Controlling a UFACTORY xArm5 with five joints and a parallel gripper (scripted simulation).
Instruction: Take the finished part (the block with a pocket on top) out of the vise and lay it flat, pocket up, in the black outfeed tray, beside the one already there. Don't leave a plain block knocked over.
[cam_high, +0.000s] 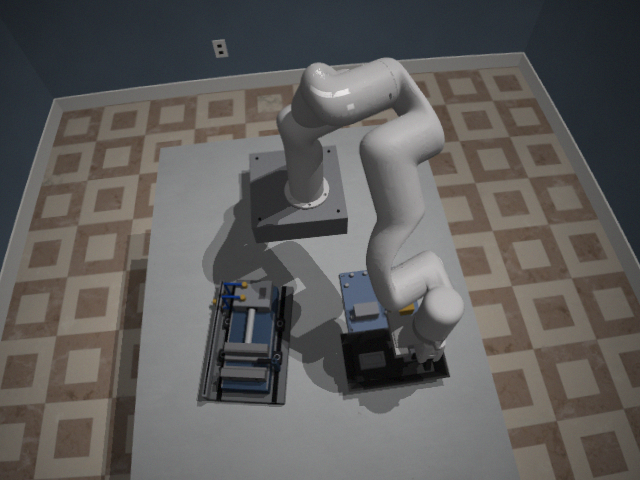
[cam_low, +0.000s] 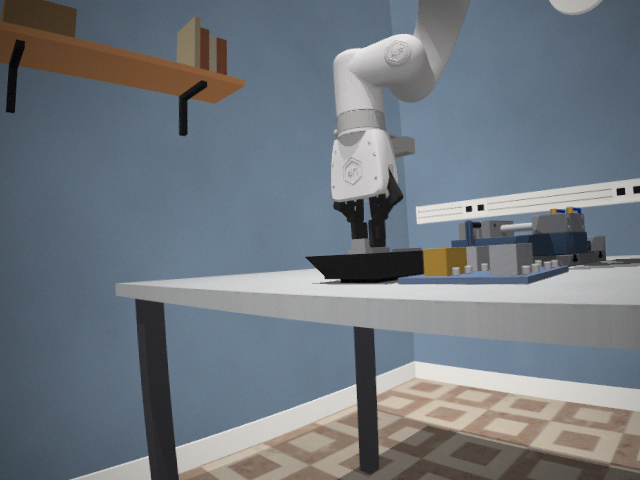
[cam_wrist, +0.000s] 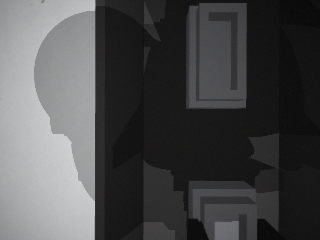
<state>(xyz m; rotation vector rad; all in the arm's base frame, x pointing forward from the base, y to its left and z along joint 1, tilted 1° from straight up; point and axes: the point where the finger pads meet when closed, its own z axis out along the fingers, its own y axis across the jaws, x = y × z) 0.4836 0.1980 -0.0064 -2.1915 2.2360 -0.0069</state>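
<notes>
Finished part, the grey block with a pocket on top, is clamped between your gripper's black fingers, which point straight down. In the exterior view the block's lower edge sits at the rim of the black outfeed tray, so you are low over the tray; whether the block already touches the tray floor cannot be told. In the wrist view the held block fills the bottom edge, pocket facing up toward the camera.

Just ahead of the gripper in that view, inside the same tray, lies the other pocketed part, flat, pocket up, apart from the held one.

Beyond the tray, toward the arm's base, a blue fixture plate carries a plain grey block, lying flat, and a yellow block.

Farthest off to the gripper's side, the vise stands with nothing between its jaws.

By my reading, removal and carry are done. What remains for you is to set the part flat, let go, and lift away without disturbing its neighbour.
</notes>
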